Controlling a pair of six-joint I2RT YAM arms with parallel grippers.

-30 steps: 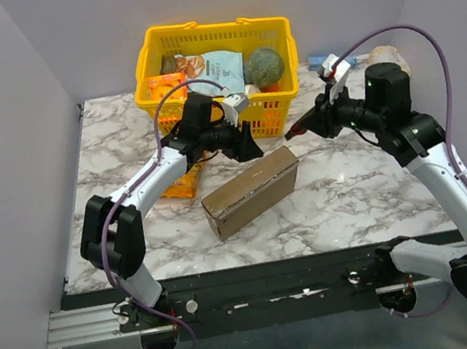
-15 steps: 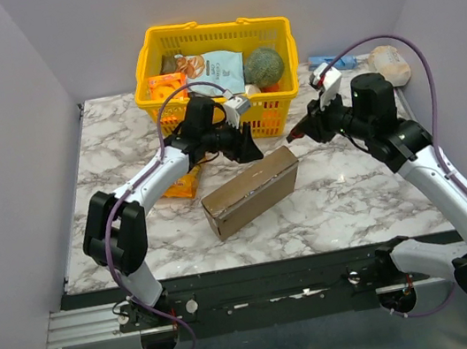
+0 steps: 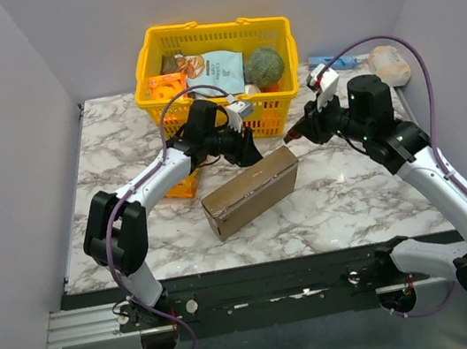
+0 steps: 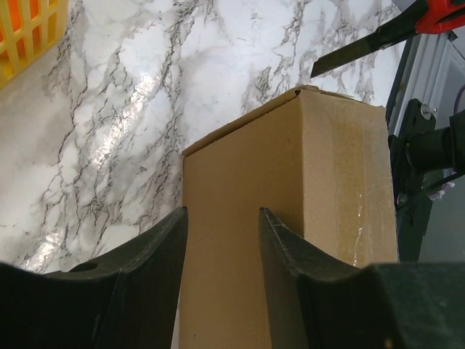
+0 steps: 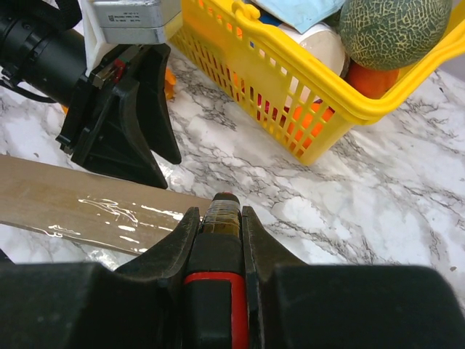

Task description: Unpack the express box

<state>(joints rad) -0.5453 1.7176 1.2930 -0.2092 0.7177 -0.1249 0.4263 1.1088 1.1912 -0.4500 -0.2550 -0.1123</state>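
The express box (image 3: 250, 191), plain brown cardboard with clear tape along its top, lies closed on the marble table (image 3: 353, 190). My left gripper (image 3: 245, 149) hovers open by the box's back edge, toward its right end. In the left wrist view its jaws (image 4: 221, 211) stand apart by the box (image 4: 305, 167). My right gripper (image 3: 306, 126) is shut on a red and black box cutter (image 3: 292, 135), whose tip sits just above the box's far right corner. In the right wrist view the cutter (image 5: 221, 218) points at the box's taped top (image 5: 87, 211). The blade also shows in the left wrist view (image 4: 356, 49).
A yellow basket (image 3: 281, 111) stands behind the box, holding a melon (image 3: 265, 66), a blue-white bag (image 3: 214, 68) and an orange carton (image 3: 167, 85). An orange packet (image 3: 186, 182) lies under my left arm. A beige bag (image 3: 389, 62) and a blue item (image 3: 320, 60) lie at the back right.
My right gripper has moved left and a little forward with the cutter, closer to the box's far corner. My left gripper has shifted only slightly by the box.
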